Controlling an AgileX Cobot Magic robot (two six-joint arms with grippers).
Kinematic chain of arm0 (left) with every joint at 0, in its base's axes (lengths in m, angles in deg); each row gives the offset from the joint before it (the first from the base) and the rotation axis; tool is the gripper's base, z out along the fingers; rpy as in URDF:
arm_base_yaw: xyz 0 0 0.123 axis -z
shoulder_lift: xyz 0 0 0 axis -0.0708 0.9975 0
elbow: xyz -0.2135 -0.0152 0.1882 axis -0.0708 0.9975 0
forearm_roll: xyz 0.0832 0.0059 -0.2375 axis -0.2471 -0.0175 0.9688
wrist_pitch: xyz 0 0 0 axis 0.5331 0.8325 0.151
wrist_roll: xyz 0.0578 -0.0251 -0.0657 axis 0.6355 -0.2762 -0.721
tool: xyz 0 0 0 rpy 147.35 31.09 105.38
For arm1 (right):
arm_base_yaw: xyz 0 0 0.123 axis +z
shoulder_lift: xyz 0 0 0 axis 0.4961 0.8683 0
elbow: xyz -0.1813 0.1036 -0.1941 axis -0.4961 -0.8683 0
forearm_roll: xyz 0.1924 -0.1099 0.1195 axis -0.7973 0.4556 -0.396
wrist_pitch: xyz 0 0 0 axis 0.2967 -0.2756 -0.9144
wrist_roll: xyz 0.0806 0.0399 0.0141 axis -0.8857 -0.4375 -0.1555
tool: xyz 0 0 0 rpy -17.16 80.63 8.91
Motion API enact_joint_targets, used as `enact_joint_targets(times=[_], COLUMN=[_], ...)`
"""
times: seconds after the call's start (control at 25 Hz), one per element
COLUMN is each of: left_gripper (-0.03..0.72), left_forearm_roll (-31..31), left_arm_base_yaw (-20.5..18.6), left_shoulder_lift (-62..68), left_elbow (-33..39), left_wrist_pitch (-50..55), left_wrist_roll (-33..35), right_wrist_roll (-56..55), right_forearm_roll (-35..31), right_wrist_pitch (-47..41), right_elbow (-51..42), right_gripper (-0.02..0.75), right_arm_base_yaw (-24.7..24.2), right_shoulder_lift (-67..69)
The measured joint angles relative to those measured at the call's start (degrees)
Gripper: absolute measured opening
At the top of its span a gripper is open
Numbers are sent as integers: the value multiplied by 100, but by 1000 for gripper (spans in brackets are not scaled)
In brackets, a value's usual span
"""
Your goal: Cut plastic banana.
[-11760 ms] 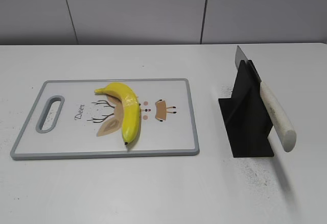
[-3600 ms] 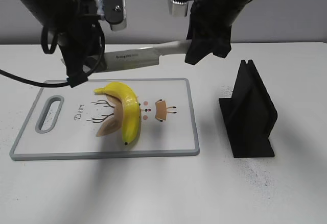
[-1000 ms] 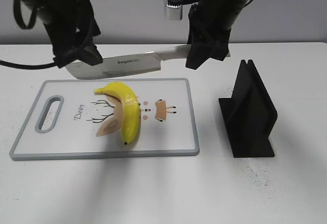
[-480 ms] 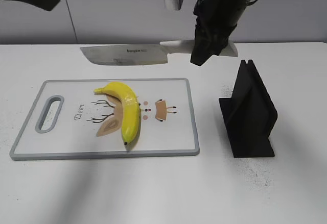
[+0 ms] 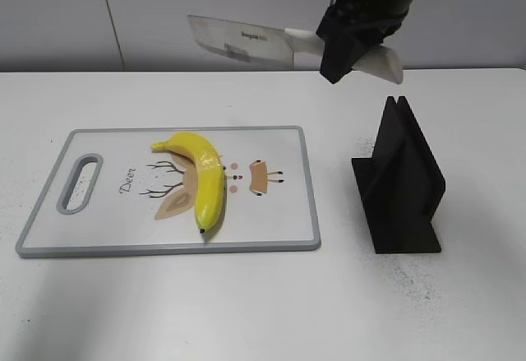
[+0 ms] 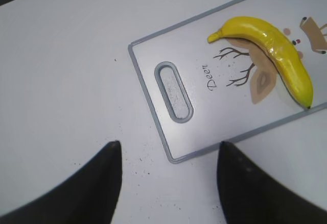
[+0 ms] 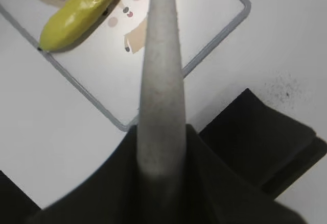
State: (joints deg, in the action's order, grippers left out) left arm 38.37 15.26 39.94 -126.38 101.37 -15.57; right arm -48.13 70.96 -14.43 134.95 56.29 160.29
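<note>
The plastic banana (image 5: 205,179) lies whole on the white cutting board (image 5: 279,213); it also shows in the left wrist view (image 6: 273,50) and the right wrist view (image 7: 76,17). My right gripper (image 5: 349,48) is shut on the white handle of a knife (image 5: 246,39), held high above the board's back right with the blade pointing left. In the right wrist view the handle (image 7: 161,81) sits between the jaws (image 7: 161,157). My left gripper (image 6: 168,183) is open and empty, high over the table off the board's handle-hole end. It is out of the exterior view.
A black knife stand (image 5: 399,184) stands to the right of the board; it also shows in the right wrist view (image 7: 265,132). The board has a handle slot (image 5: 80,182) at its left end and a grey rim.
The left arm has left the exterior view, upward and to the left. The right gripper has lifted the knife higher and carried it to the right. The banana has not moved.
</note>
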Motion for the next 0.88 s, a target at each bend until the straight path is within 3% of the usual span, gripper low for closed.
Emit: enact_joint_targets(times=[0.24,0.48,0.88], left_gripper=[559,553,504], left_forearm_roll=[-6,-6,-6], left_arm_base_yaw=[0,0,0], left_shoulder_lift=[-1072,-2702,-5588], left_elbow=[1265,2496,3810], left_wrist_pitch=[6,7,-28], left_wrist_roll=[-204,-217,-239], right_wrist_roll=[-1346,-2152,-3109], right_forearm_roll=[30,50,62], right_wrist_pitch=[0,540,1619], right_elbow=[-342,-1667,-3637], right_gripper=[160,160,160], right_arm_base_yaw=[0,0,0], right_shoulder_lift=[-414,-1438,-2836])
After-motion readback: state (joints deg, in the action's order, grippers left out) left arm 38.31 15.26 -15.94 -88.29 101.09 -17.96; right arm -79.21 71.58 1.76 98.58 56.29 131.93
